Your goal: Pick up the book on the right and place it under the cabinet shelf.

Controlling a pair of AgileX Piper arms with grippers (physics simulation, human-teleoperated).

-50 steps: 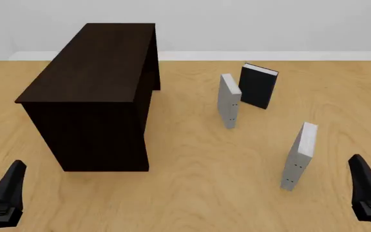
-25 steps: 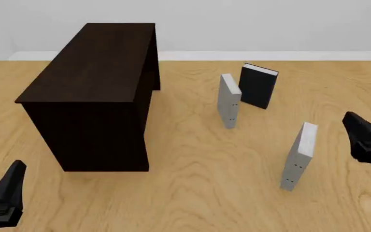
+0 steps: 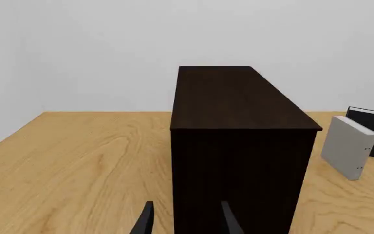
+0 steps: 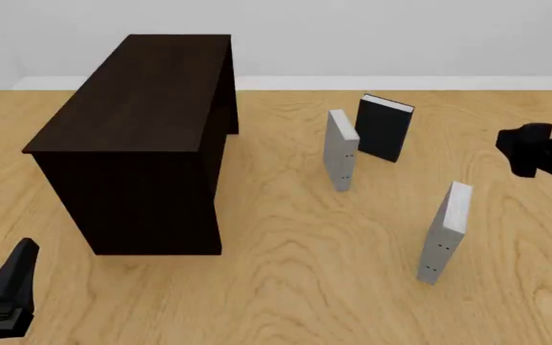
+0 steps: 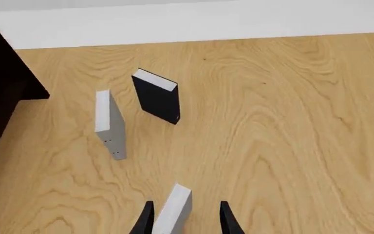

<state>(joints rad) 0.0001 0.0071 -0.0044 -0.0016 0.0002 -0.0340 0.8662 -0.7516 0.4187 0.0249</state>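
STEP: approach | right end effector (image 5: pixel 183 219) spread above the book (image 4: pixel 445 231), nothing held | left end effector (image 3: pixel 183 222) spread, idle | NEXT: descend, pinch book, carry to cabinet shelf (image 4: pixel 141 136)

- right gripper (image 4: pixel 520 149): cut by front view's right edge, jaw state unclear there
- book (image 5: pixel 173 210): lower part cropped in right wrist view
- cabinet shelf (image 3: pixel 239 146): base cropped in left wrist view

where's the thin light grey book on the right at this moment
In the front view the thin light grey book stands upright on the wooden table at near right, apart from the second grey book and the black-covered book farther back.
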